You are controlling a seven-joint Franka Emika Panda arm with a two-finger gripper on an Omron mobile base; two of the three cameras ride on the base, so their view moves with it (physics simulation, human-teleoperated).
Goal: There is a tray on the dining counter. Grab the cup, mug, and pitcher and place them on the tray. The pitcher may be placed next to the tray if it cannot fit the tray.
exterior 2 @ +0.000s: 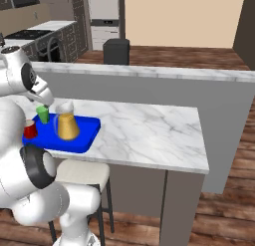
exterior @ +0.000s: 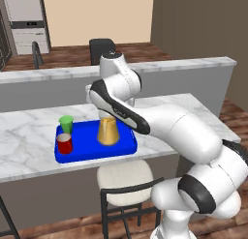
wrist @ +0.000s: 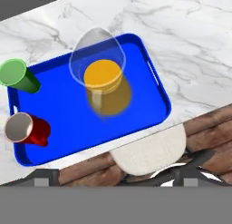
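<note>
On the white marble dining counter (exterior: 29, 131) lies the blue tray (exterior: 121, 146), with all three vessels standing upright on it. The green cup (exterior: 66, 123) is at the tray's far left and the red mug (exterior: 64, 143) just in front of it. The glass pitcher (exterior: 108, 130) of orange liquid stands near the tray's middle. In the hand view I look down on the pitcher (wrist: 106, 85), the cup (wrist: 19, 75) and the mug (wrist: 27, 129) from well above. My gripper (exterior 2: 48, 104) hovers over the tray, open, holding nothing and apart from the pitcher.
A raised grey ledge (exterior: 169, 68) with a marble cap runs behind the counter. A white-cushioned stool (exterior: 125, 182) stands under the counter's front edge below the tray. The counter (exterior 2: 149, 130) stretches bare to the right of the tray.
</note>
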